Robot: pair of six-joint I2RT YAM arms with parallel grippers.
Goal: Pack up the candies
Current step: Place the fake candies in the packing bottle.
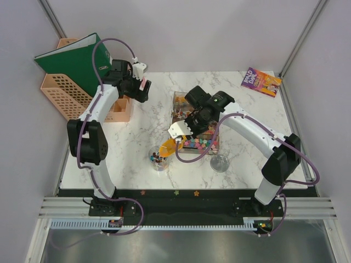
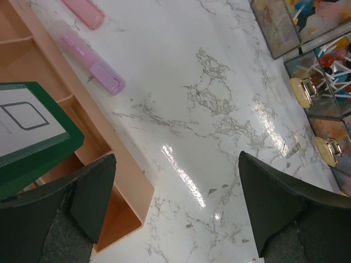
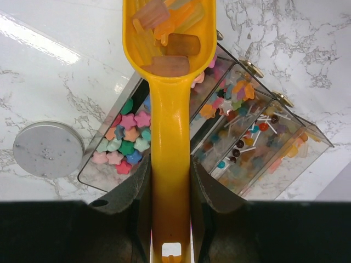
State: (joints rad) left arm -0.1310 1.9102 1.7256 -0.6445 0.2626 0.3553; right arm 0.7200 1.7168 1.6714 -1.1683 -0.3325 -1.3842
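My right gripper is shut on the handle of a yellow scoop. The scoop's bowl holds several candies in orange, yellow and pink. Below it a clear compartment box holds star-shaped candies and lollipops. From above, the right gripper holds the scoop between the box and a clear cup with some candies in it. My left gripper hangs open and empty at the back left, over bare marble.
A round metal lid lies right of the cup. A peach desk organizer with pink highlighters and a green binder stand at the back left. A book lies at the back right corner.
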